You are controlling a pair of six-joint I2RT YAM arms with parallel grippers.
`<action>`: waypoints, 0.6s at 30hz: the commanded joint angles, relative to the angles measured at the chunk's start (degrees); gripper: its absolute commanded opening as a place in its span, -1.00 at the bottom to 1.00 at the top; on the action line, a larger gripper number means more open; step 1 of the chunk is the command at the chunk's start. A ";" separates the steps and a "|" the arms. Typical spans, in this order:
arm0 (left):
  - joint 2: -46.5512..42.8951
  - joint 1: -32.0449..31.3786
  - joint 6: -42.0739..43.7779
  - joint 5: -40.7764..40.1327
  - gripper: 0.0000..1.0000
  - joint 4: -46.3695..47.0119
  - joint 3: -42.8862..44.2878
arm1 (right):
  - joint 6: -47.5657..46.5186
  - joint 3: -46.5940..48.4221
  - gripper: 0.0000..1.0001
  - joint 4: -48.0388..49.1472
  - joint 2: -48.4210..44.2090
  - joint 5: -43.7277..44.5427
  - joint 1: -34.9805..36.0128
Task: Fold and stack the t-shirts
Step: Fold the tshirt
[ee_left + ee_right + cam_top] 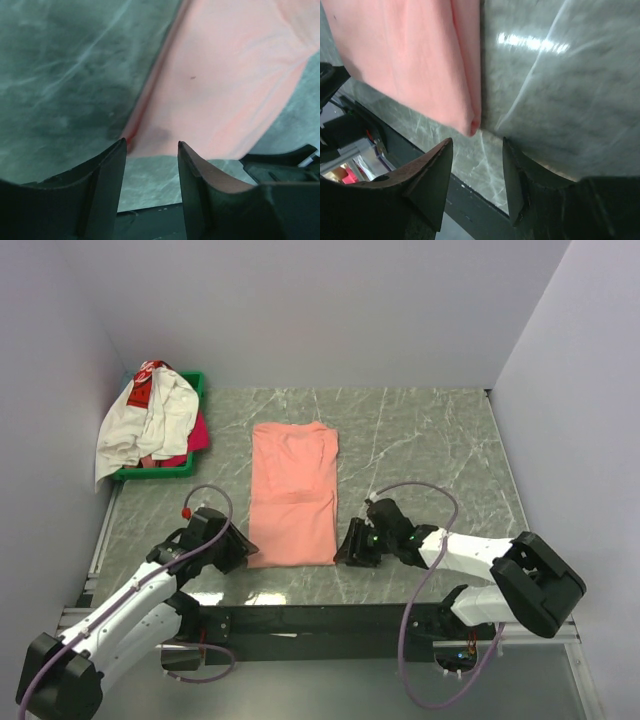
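The salmon-pink t-shirt point(292, 495) lies folded lengthwise into a long strip on the marble table. My left gripper point(243, 548) is open at its near left corner point(131, 142), just short of the cloth and holding nothing. My right gripper point(350, 548) is open at its near right corner point(472, 127), also just short of it. The white t-shirt with a red patch point(150, 415) and the magenta-pink t-shirt point(195, 435) lie heaped in the green tray point(196, 382) at the back left.
The table's near edge and black rail point(300, 615) run just on the near side of both grippers. Walls stand at the left, back and right. Bare marble point(430, 440) lies right of the shirt.
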 commanded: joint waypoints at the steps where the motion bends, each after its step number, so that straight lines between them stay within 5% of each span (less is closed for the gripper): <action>1: -1.71 -2.14 -6.50 -4.63 0.02 -6.43 -0.96 | 5.66 -0.76 0.04 -0.62 -1.96 5.07 3.76; 8: -2.60 -3.37 -10.37 -6.50 0.06 -9.78 -0.52 | 9.89 -1.64 0.03 0.78 -2.14 8.06 6.05; 18: 1.27 -4.52 -10.11 -3.34 -0.05 -2.32 -3.51 | 11.47 -2.08 -0.10 5.62 2.60 8.15 6.14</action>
